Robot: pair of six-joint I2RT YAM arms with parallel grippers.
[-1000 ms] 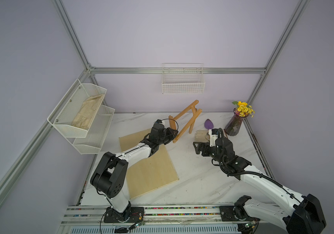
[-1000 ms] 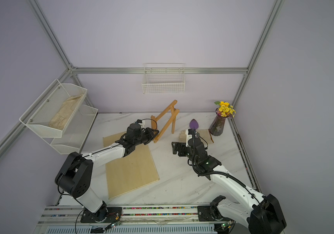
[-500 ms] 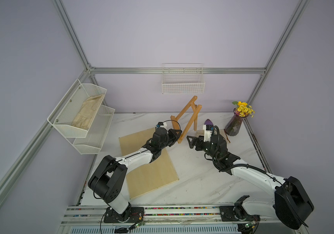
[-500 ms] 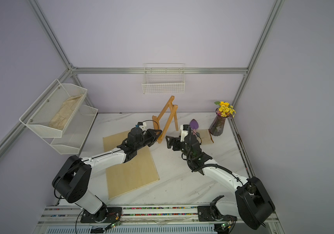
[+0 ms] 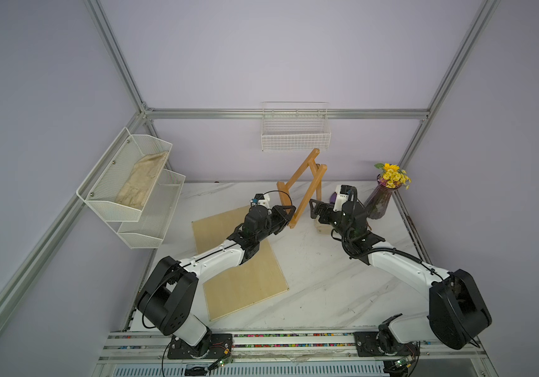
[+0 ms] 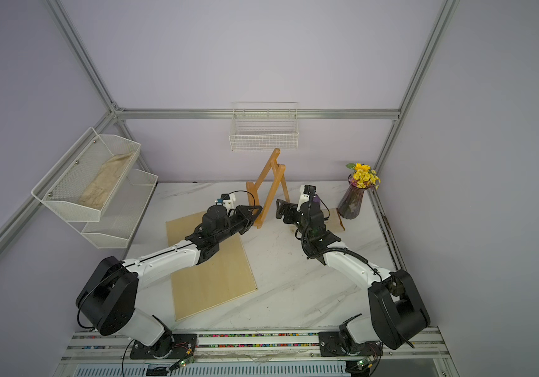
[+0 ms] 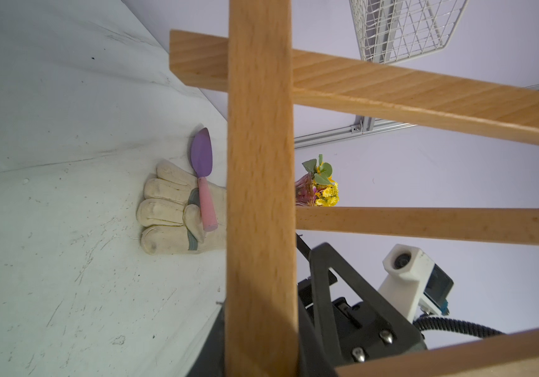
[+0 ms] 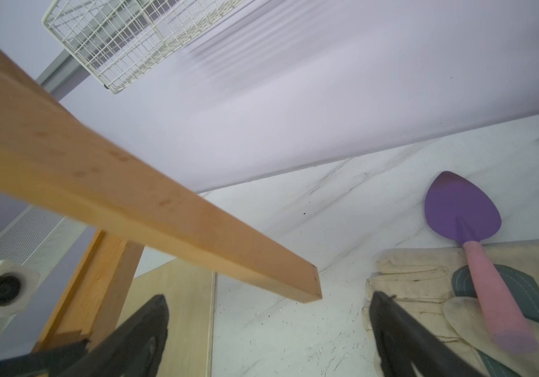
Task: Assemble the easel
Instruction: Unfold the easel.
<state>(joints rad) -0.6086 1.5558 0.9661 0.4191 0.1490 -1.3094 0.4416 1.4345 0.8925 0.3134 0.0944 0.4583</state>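
You have tipped the easel (image 5: pixel 308 196) up. A second ago it leaned low. Now it is held much steeper at the 12 o'clock end of the tabletop (image 5: pixel 320 277), with its top up near the wire basket (image 5: pixel 295 137); both top views show this (image 6: pixel 269 196).

Your left jaws are clenched on the foot of one slanted leg, at the easel's 6 o'clock end. In the left wrist view that leg (image 7: pixel 260 196) runs right up the middle. The foot does not touch the tabletop.

Your right jaws have moved too. A second ago they were over by the glove (image 8: pixel 408 284) and the purple trowel (image 8: pixel 460 212). Now they have slid toward 12 o'clock and sit just beside the easel, at about 2 o'clock from the held foot. They are spread wide and hold nothing. In the right wrist view the end of one wooden bar (image 8: pixel 294 284) lines up with the gap between them. It looks like the loose back leg, but I am not sure.

So the lifting part looks done. I think the next job is for your right jaws to take that bar and swing it out, so the easel can stand alone.

The pale board (image 5: pixel 245 277) lies flat at the easel's 7 o'clock, not on it yet.
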